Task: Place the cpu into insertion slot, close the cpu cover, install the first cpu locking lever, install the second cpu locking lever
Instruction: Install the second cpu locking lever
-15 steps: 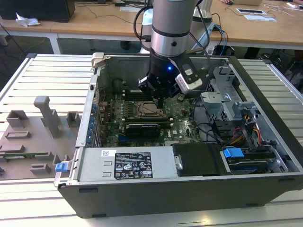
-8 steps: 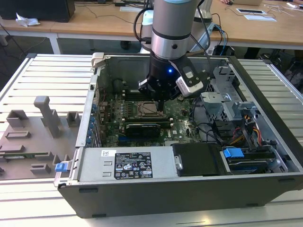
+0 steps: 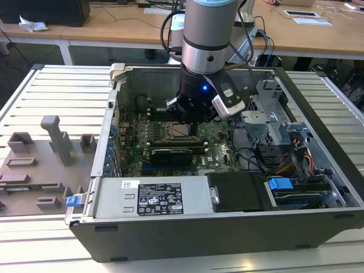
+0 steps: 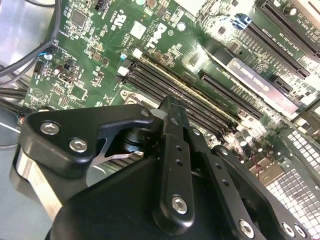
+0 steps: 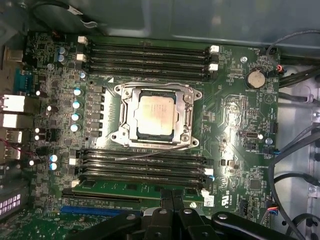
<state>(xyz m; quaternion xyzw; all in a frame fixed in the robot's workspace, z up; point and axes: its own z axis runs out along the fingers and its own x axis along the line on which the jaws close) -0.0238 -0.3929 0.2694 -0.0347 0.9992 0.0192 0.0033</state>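
Note:
The cpu, a dull silver square chip, lies flat in the insertion slot on the green motherboard. The cpu cover, a thin silvery frame, lies down around the chip. A thin metal locking lever runs slightly slanted along one side of the socket. In the exterior view my gripper hangs just above the cpu, inside the open computer case. Its black fingers stand pressed together, shut with nothing between them. The second wrist view shows the gripper over the memory slots.
Rows of black memory slots flank the socket on two sides. A black graphics card sits near it. Cables and drive bays fill the case on the exterior view's right. A grey parts holder stands outside on the left.

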